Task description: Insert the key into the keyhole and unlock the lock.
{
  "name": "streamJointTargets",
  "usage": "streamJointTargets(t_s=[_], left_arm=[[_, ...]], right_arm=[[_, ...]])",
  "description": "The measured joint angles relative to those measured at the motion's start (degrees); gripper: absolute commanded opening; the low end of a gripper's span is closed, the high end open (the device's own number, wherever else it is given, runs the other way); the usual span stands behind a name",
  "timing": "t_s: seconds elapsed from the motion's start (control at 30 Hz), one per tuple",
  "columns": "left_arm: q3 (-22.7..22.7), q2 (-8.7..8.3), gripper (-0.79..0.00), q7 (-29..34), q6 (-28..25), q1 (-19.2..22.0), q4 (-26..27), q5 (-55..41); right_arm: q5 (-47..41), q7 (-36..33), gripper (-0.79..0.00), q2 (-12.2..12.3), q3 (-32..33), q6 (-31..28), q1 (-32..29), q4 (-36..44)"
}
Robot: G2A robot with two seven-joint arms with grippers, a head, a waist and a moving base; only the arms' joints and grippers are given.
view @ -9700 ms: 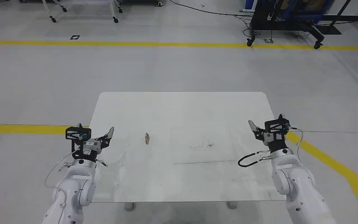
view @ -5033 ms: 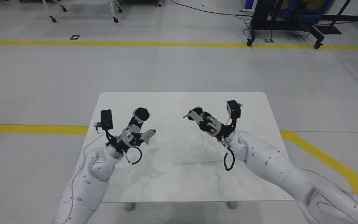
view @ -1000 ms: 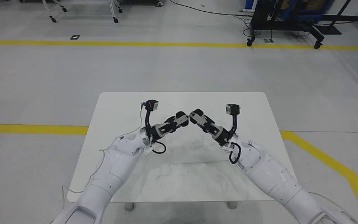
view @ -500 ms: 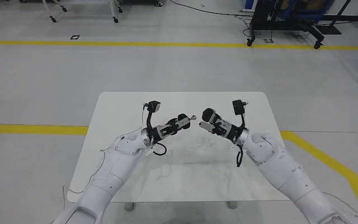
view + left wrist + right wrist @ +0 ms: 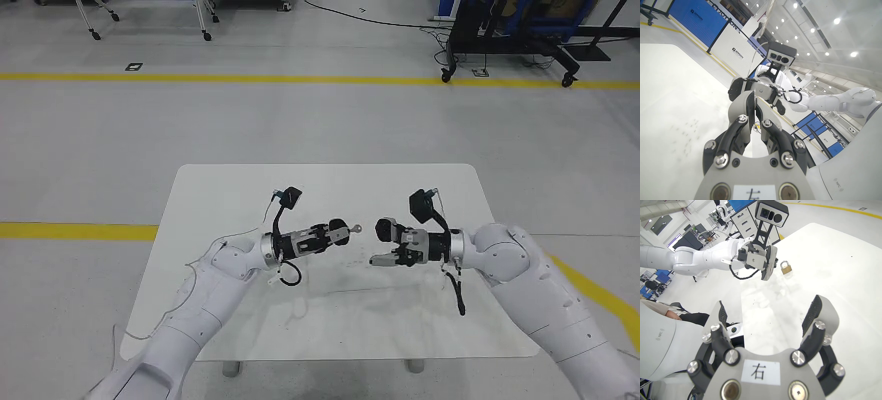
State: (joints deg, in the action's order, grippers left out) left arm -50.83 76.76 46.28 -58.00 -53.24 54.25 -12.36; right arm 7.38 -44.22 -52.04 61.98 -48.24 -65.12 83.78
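Most of the key (image 5: 352, 229) is hidden between the pressed-together pads of the left gripper (image 5: 340, 232), by which it is clamped above the middle of the desk (image 5: 420, 320). Only a thin stub with a rounded end is seen, and which end it is cannot be told. Its long axis is aimed at the right gripper (image 5: 381, 244), which is spread wide and empty, just apart. The brass lock (image 5: 786, 267) is seen resting on the desk beyond the left gripper.

The left tool (image 5: 753, 96) is pinched, right tool (image 5: 769, 304) spread.
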Motion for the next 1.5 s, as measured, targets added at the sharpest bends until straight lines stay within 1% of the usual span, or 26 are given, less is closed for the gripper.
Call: streamJointTargets(t_s=[0.03,0.1,0.13,0.17,0.2,0.27,0.5,0.6,0.97,1.03,1.13,1.2,1.27,1.5], left_arm=[[0.23,-0.02,-0.785,0.0,0.0,0.14,-0.1,-0.04],[0.66,-0.12,-0.785,0.0,0.0,0.49,-0.26,0.41],[0.84,-0.17,-0.785,0.0,0.0,0.62,-0.29,0.88],[1.04,-0.22,-0.785,0.0,0.0,0.71,-0.26,1.45],[1.15,-0.24,-0.785,0.0,0.0,0.72,-0.2,1.74],[1.28,-0.28,-0.785,0.0,0.0,0.71,-0.11,2.14],[1.4,-0.37,-0.785,0.0,0.0,0.85,-0.25,3.24],[1.4,-0.32,-0.785,0.0,0.0,0.88,-0.34,3.47],[1.2,-0.23,-0.785,-0.01,0.0,0.84,-0.2,3.64],[1.04,-0.24,-0.785,-0.1,0.0,0.87,-0.14,4.09],[0.85,-0.23,-0.785,-0.8,0.0,0.81,-0.09,5.4],[0.81,-0.18,-0.785,-1.42,0.0,0.73,-0.03,6.2],[0.8,-0.14,-0.785,-1.97,0.0,0.67,0.02,6.83],[0.89,-0.08,-0.785,-3.05,0.0,0.62,0.06,7.93]], right_arm=[[-0.34,-0.76,-0.089,-0.05,-0.3,0.49,0.49,0.06],[-1.09,-1.88,-0.12,-0.22,-1.12,1.03,1.51,-0.04],[-1.42,-2.32,-0.203,-0.31,-1.49,1.17,1.97,-0.2],[-1.97,-2.91,-0.323,-0.42,-1.99,1.32,2.56,-0.43],[-2.4,-3.35,-0.397,-0.5,-2.35,1.41,2.97,-0.61],[-3.26,-4.42,-0.434,-0.72,-3.34,1.77,3.96,-1.13],[-4.79,-5.18,-0.511,-1.53,-5.99,1.98,6.27,-3.3],[-5.66,-5.58,-0.533,-1.71,-6.57,1.45,6.87,-4.06],[-7.62,-5.83,-0.542,-1.74,-6.34,1.53,7.96,-6.23],[-8.05,-6.0,-0.57,-1.76,-6.42,1.87,8.01,-6.42],[-8.86,-6.66,-0.683,-1.83,-6.69,2.67,8.35,-6.95],[-9.14,-6.88,-0.73,-1.92,-6.89,3.12,8.7,-7.48],[-9.5,-7.01,-0.748,-2.04,-7.17,3.25,8.98,-7.89],[-10.95,-7.86,-0.76,-2.36,-7.99,2.89,9.67,-8.79]])
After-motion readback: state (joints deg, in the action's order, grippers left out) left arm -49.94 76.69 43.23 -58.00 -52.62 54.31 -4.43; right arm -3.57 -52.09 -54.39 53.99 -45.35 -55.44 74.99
